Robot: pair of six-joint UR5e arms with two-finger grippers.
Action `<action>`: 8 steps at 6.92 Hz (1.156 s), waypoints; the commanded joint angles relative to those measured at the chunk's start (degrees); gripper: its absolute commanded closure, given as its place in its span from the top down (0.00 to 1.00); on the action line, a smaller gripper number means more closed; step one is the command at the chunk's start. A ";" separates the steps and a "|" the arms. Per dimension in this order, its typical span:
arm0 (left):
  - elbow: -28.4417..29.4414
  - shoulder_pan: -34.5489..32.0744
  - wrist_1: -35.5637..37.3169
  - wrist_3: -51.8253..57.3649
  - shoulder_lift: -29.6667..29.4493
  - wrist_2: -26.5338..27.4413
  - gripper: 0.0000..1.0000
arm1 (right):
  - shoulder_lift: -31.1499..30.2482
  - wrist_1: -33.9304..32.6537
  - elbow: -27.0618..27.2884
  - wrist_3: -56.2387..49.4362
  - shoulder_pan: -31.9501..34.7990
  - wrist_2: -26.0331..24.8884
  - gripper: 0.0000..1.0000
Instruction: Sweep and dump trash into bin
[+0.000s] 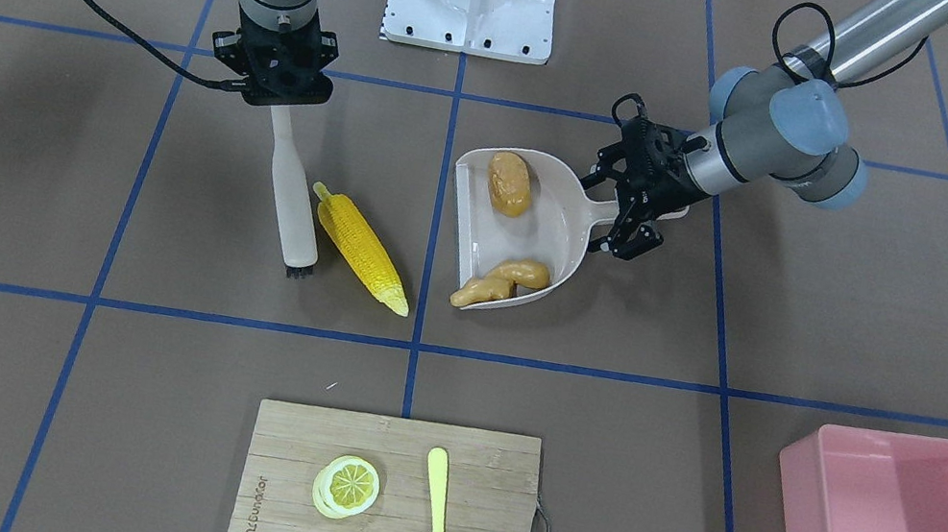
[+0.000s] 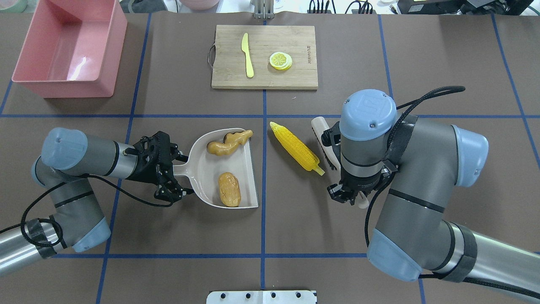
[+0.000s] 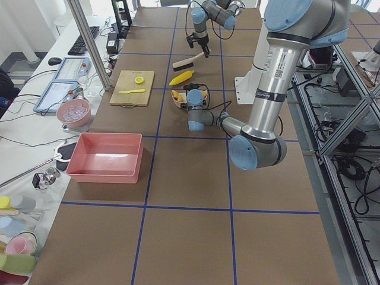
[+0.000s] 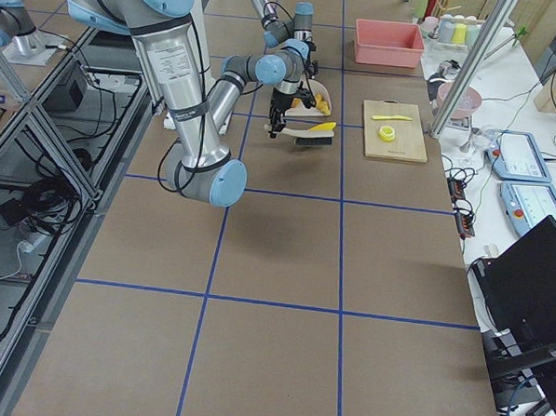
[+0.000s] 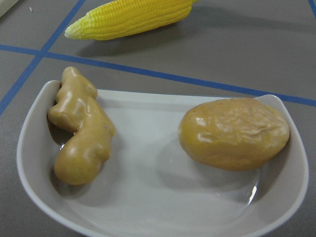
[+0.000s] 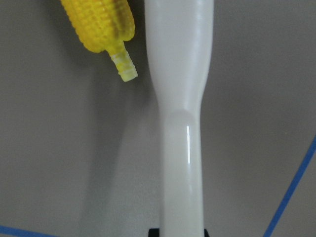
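Note:
The beige dustpan [image 2: 201, 171] lies on the table, mouth toward the corn. My left gripper [image 2: 178, 174] is open at its handle. The orange-brown potato [image 2: 229, 189] and the tan ginger root [image 2: 228, 142] lie in the pan; both also show in the left wrist view, the potato [image 5: 234, 133] and the ginger [image 5: 79, 138]. The yellow corn cob [image 2: 297, 147] lies on the table between the pan and the brush. My right gripper [image 2: 351, 195] is shut on the white brush [image 2: 322, 135], which sits just beside the corn's stalk end [image 6: 123, 66]. The pink bin [image 2: 67, 46] stands far left, empty.
A wooden cutting board [image 2: 228, 76] with a lemon slice [image 2: 280, 60] and a yellow knife [image 2: 247, 61] lies at the far middle of the table. Blue tape lines cross the brown surface. The white robot base plate [image 2: 261, 297] is at the near edge.

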 commanded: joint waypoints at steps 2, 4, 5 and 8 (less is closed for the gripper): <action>-0.02 0.00 0.00 0.02 0.00 0.00 0.98 | 0.30 9.35 -7.31 -0.26 0.24 -1.16 0.00; -0.02 0.00 0.00 0.02 0.09 0.00 0.98 | 2.30 10.78 -7.68 0.44 0.24 -0.56 0.00; -0.10 0.00 0.00 0.02 0.09 0.00 0.98 | 3.28 10.78 -7.51 0.44 0.24 0.84 0.00; -0.10 0.00 0.00 -0.07 0.00 0.00 0.98 | 4.43 11.91 -7.68 1.84 -1.77 1.82 0.00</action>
